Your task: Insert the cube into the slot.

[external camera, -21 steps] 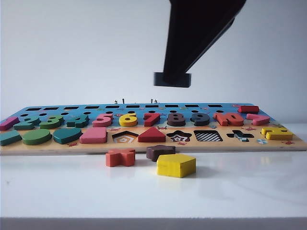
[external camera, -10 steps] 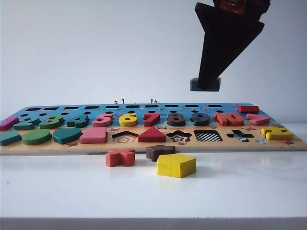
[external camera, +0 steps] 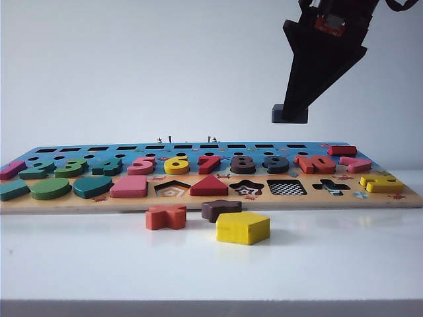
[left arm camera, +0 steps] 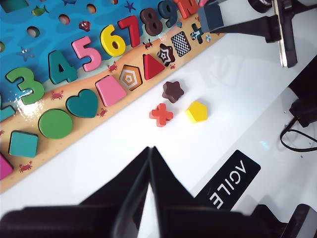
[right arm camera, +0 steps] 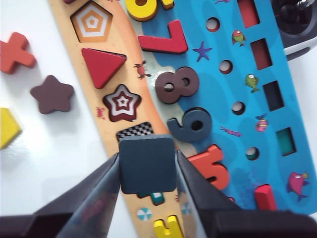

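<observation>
My right gripper (external camera: 291, 113) hangs well above the puzzle board (external camera: 211, 202), shut on the cube (external camera: 289, 113), a flat dark navy square block. The right wrist view has the cube (right arm camera: 147, 163) clamped between both fingers of the right gripper (right arm camera: 147, 154). It covers most of the slot (right arm camera: 134, 130), leaving only a strip of checkerboard showing. From the exterior view the slot (external camera: 286, 187) lies almost straight below the cube. My left gripper (left arm camera: 149, 148) is shut on nothing, above the bare white table on the near side of the board.
A yellow pentagon block (external camera: 242, 228), a dark brown star (external camera: 221, 209) and an orange cross (external camera: 165, 216) lie on the table in front of the board. The star cut-out (external camera: 246, 188) and pentagon cut-out (external camera: 172, 189) lie left of the slot.
My right gripper has swung to the right with the cube and turned, from above the star cut-out to above the checkerboard slot.
</observation>
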Motion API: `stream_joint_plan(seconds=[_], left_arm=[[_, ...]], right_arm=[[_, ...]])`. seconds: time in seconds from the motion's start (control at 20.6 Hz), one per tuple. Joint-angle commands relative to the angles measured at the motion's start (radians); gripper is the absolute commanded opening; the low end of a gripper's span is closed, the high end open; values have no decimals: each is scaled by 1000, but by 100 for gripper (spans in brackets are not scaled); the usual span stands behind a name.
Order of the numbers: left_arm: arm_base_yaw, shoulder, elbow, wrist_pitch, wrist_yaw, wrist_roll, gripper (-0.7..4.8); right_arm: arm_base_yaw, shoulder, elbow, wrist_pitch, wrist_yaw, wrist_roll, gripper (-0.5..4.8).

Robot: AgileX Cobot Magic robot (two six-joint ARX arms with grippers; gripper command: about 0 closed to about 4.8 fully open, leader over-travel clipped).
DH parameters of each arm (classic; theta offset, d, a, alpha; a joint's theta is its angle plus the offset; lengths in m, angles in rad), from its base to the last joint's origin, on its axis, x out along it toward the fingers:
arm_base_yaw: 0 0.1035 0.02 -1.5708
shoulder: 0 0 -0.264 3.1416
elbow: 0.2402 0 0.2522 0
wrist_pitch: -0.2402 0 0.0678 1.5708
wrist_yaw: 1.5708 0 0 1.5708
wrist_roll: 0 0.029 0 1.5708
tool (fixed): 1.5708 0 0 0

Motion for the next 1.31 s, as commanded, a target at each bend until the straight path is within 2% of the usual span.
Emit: stream_joint_plan(seconds=[0.05, 0.29, 1.31], left_arm=[[-1, -1, 5, 16, 8, 4, 17], [-1, -1, 5, 16, 8, 4, 17], [-1, -1, 5, 16, 8, 4, 17]], right_arm=[[-8, 9, 2, 16, 0, -80, 120], [-6, 41, -2, 15, -30, -134, 116], [2, 151, -3, 7, -37, -138, 111]])
